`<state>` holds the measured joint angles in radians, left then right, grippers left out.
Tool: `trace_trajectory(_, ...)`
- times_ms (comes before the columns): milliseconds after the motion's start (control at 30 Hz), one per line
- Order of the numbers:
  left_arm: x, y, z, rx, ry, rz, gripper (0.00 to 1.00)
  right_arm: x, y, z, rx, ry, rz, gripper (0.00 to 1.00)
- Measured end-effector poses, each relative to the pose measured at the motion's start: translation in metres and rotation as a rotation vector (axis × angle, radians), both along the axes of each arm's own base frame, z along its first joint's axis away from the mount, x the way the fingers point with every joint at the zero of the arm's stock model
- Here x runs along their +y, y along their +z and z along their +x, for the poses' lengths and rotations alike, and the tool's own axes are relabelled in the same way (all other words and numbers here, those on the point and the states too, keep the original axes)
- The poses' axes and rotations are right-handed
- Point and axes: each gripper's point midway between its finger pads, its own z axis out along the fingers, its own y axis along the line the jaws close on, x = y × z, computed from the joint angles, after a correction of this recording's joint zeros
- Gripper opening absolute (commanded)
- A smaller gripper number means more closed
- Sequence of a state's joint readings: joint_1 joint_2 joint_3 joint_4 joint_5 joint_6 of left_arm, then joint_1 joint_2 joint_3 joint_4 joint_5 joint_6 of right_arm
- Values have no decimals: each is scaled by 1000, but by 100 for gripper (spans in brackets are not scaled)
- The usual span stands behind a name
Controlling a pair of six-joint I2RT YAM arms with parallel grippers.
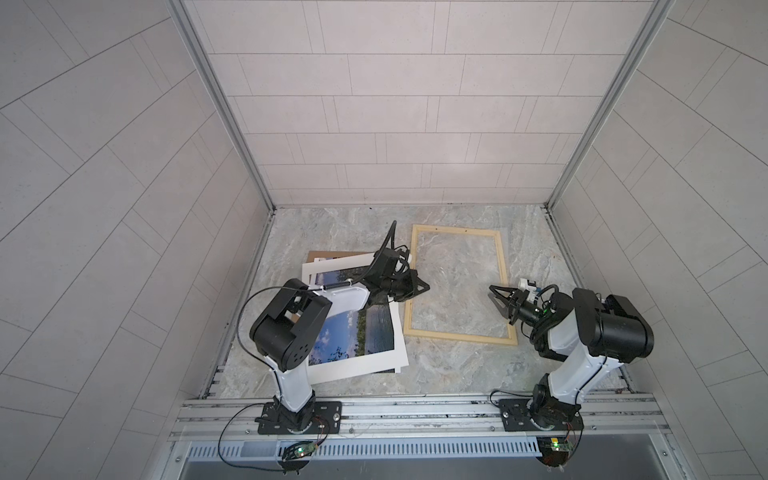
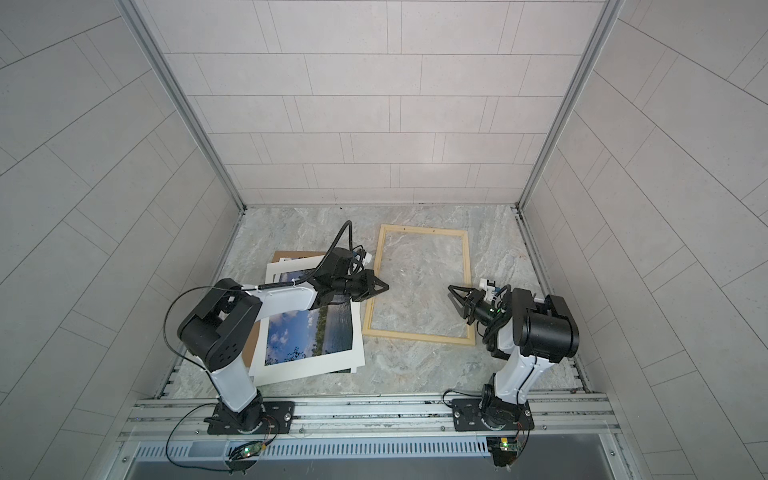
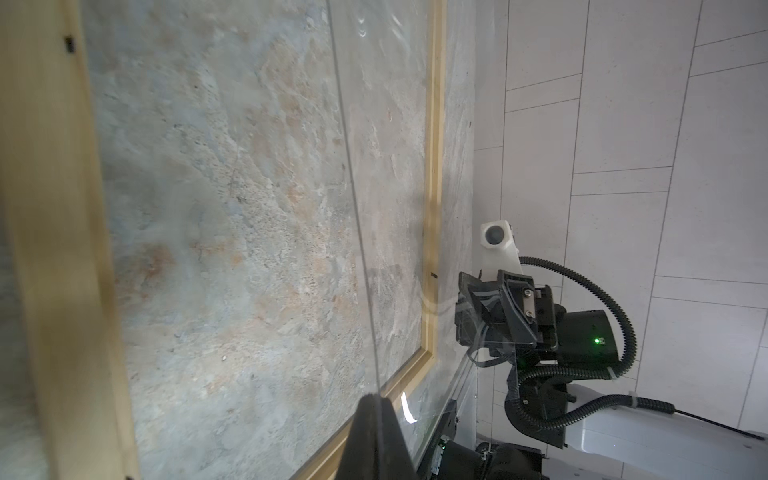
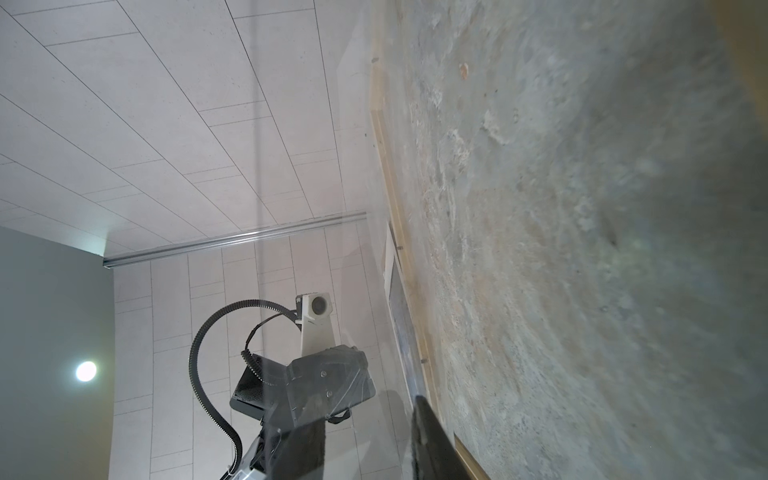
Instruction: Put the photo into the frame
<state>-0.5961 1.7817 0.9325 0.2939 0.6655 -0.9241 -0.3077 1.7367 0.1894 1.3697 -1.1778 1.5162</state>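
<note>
Marble tabletop (image 1: 457,374), left end effector (image 1: 422,287) clamped on clear pane (image 3: 399,208), right end effector (image 1: 498,301) jaws partly apart

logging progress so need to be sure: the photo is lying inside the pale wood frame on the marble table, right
Not quite. The photo lies beside the frame, on the left arm's side, not inside it; only bare marble table shows through the frame. Both top views show this.
</note>
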Motion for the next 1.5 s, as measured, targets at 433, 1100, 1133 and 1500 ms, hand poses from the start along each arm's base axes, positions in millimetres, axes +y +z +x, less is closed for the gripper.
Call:
trace_trajectory(433,3,-4,0,-12,-16,42,0,-20,43,8,-80,8,-489,34)
trace_trajectory(1100,11,-8,-5,-91,73,51,0,-3,-16,-44,154,212,-630,0)
trace_trajectory(1133,11,-6,-6,-99,75,50,0,-3,-15,-43,152,216,-641,0)
trace_trajectory(1500,17,-10,-4,-130,103,71,0,0,-20,-39,162,250,-723,0)
